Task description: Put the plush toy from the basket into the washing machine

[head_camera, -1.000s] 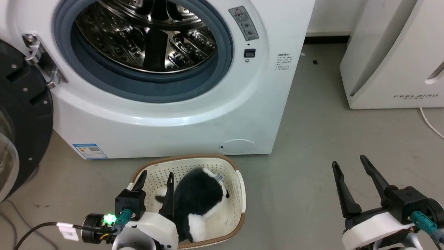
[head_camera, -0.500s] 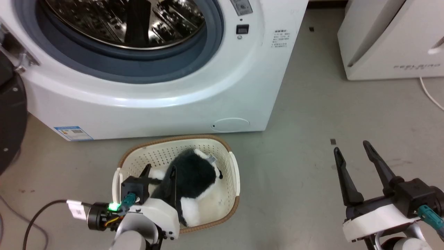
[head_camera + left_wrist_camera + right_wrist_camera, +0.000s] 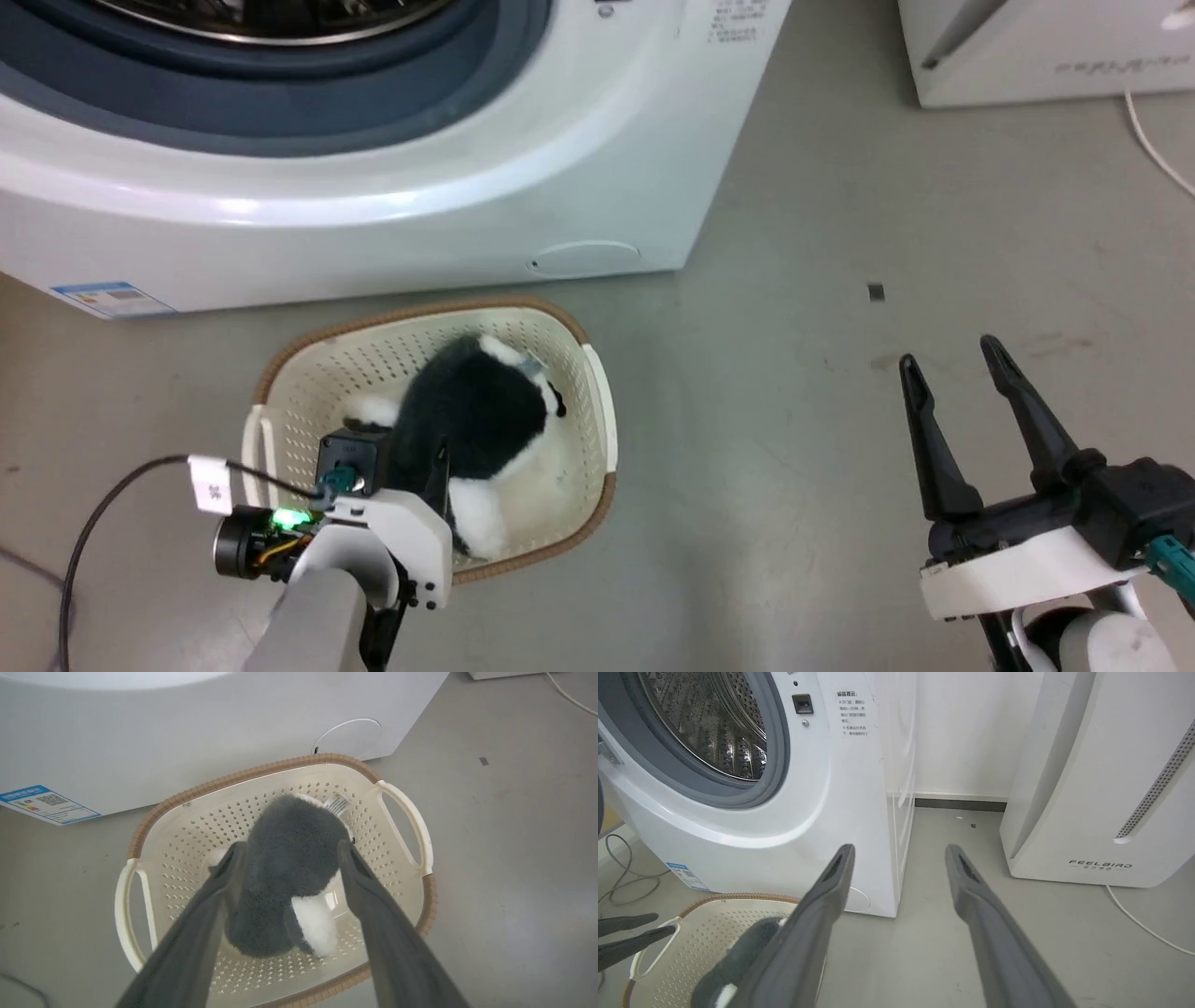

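My left gripper (image 3: 290, 843) has sunk toward the basket (image 3: 280, 765). Its fingers are spread but still above the toy's (image 3: 287, 872) black back, not yet around it. The toy lies where it was, on the basket's bottom. My head has tipped down, so the washer (image 3: 373, 215) behind the basket only seems shifted. I judge the squeeze comes soon. My right gripper (image 3: 948, 353) waits open, well right of the basket.

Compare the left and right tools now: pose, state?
Left tool reaches down toward the basket; right tool hangs over bare floor, apart from it. Left tool's fingers are still above the plush toy; right tool's have nothing between them. Both are open.
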Tool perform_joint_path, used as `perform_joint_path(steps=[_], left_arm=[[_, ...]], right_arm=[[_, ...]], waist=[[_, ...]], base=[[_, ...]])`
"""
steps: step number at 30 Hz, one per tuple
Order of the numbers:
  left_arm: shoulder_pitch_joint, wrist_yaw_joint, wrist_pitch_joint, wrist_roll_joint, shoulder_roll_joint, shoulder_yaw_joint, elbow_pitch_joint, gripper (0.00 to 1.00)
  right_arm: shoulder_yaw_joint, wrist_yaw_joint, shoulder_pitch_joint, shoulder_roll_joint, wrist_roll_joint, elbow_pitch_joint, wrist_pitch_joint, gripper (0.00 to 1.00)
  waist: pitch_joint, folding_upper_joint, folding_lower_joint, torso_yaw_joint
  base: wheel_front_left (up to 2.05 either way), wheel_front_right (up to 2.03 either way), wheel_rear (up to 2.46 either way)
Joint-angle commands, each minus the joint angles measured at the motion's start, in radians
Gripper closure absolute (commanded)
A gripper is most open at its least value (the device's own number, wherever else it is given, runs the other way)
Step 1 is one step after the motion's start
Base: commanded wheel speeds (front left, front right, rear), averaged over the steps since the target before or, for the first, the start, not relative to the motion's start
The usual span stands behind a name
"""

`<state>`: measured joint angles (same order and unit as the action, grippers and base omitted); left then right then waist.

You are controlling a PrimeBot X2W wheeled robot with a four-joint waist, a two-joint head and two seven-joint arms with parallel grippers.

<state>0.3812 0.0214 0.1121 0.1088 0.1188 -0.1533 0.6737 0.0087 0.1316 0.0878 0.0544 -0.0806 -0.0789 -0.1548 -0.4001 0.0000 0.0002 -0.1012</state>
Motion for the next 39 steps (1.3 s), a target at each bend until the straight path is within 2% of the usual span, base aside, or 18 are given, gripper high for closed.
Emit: perform_joint_path(steps=[1, 15, 27, 34, 39], left_arm=[[0.035, 0.005, -0.006, 0.005, 0.01, -0.007, 0.032, 0.0], [0.202, 0.027, -0.073, -0.001, 0.088, -0.078, 0.254, 0.0], [0.334, 0.002, -0.032, -0.022, 0.147, -0.153, 0.387, 0.0], [0.401, -0.003, -0.032, -0.027, 0.168, -0.197, 0.465, 0.0], [0.453, -0.024, -0.014, -0.022, 0.177, -0.219, 0.518, 0.0]], right_arm=[[0.003, -0.001, 0.024, -0.003, -0.006, -0.01, -0.011, 0.0], [0.018, -0.001, 0.074, -0.003, -0.052, -0.026, -0.04, 0.0], [0.036, -0.001, 0.114, -0.003, -0.086, -0.046, -0.065, 0.0], [0.04, -0.001, 0.131, -0.004, -0.106, -0.048, -0.079, 0.0], [0.048, -0.001, 0.146, -0.004, -0.115, -0.048, -0.09, 0.0]], waist=[[-0.032, 0.0, -0.0002, -0.017], [-0.182, 0.0, -0.0002, -0.082], [-0.309, 0.0, -0.0002, -0.128], [-0.371, 0.0, -0.0002, -0.151], [-0.412, 0.0, -0.0002, -0.163]], base=[[0.0, 0.0, 0.0], [0.0, 0.0, 0.0], [0.0, 0.0, 0.0], [0.0, 0.0, 0.0], [0.0, 0.0, 0.0]])
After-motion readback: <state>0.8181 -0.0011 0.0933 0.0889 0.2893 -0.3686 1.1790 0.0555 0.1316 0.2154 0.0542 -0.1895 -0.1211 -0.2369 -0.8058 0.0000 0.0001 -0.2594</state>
